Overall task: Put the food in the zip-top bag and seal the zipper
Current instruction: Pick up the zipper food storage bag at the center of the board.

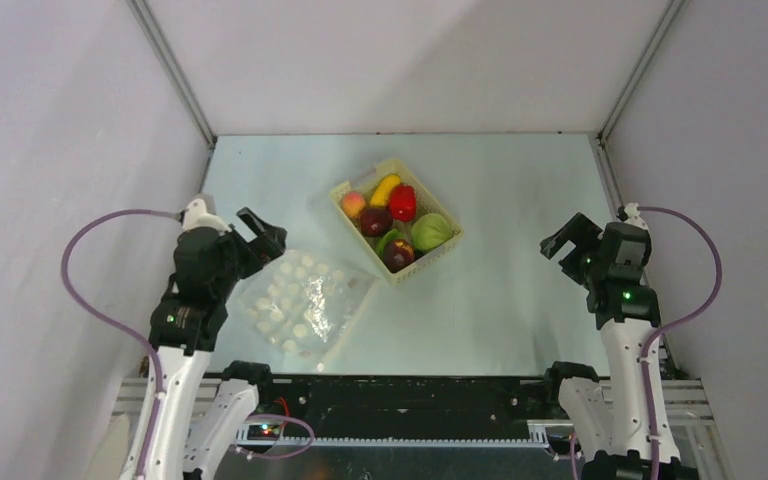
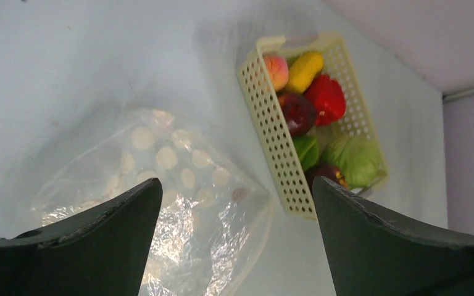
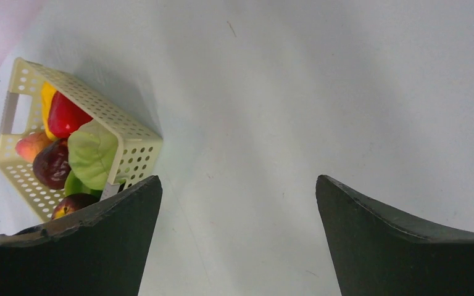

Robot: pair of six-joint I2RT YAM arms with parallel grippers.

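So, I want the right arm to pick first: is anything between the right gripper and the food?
Nothing visible lies on the table between the open right gripper and the basket. The only barrier is the basket's own wall, which rings the food, so coming in from above looks the likely clear way.

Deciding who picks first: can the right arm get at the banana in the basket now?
Probably yes: the banana lies uncovered in the basket, and only bare table separates it from the open right tool.

food (image 1: 395, 215): we see banana, peach, red pepper, apples piled in basket (image 1: 430, 258) | zip-top bag (image 1: 305, 300): we find it clear, dotted, flat, beside basket
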